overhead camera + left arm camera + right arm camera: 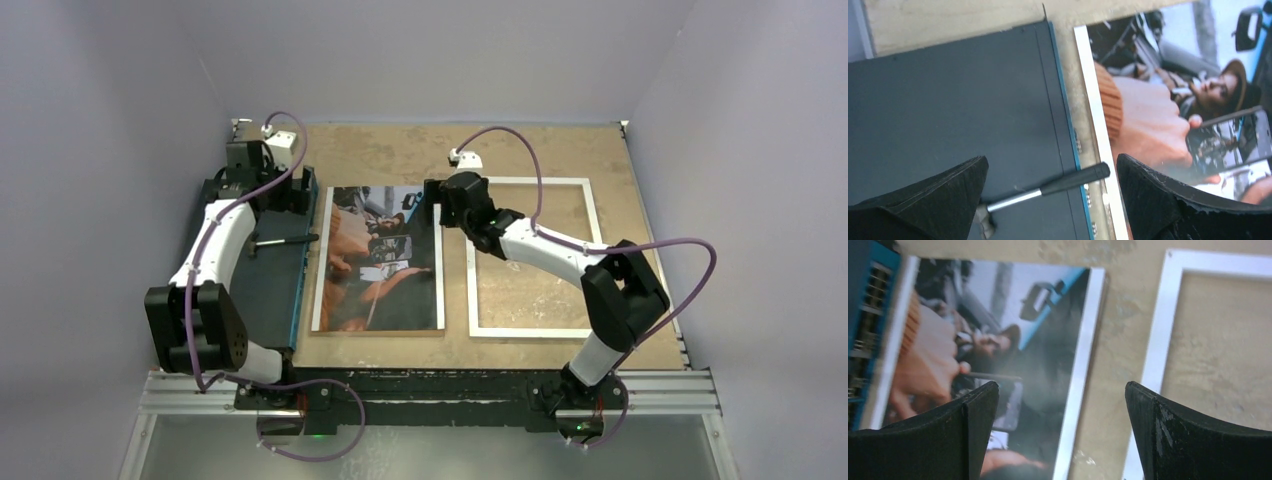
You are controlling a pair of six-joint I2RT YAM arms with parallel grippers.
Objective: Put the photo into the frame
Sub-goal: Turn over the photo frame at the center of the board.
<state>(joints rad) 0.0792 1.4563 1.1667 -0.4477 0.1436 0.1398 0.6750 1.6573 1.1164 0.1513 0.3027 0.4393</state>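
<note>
The photo [380, 260] lies flat in the middle of the table, its white strip along the right edge, and shows again in both wrist views [1168, 115] [998, 330]. To its right lies the frame [528, 331], a thin white rectangle with bare table showing through it, also seen as the frame [1160, 330]. My right gripper [437, 205] [1060, 385] hangs open over the photo's far right corner, one finger above the print and one toward the frame. My left gripper [270, 195] [1052, 160] is open above the dark board beside the photo's left edge. Neither holds anything.
A plain dark board [270, 285] [948, 100] with a blue edge lies left of the photo. A small hammer [285, 241] [1048, 189] rests on it, its handle reaching toward the photo. Grey walls enclose the wooden table [400, 150] on three sides.
</note>
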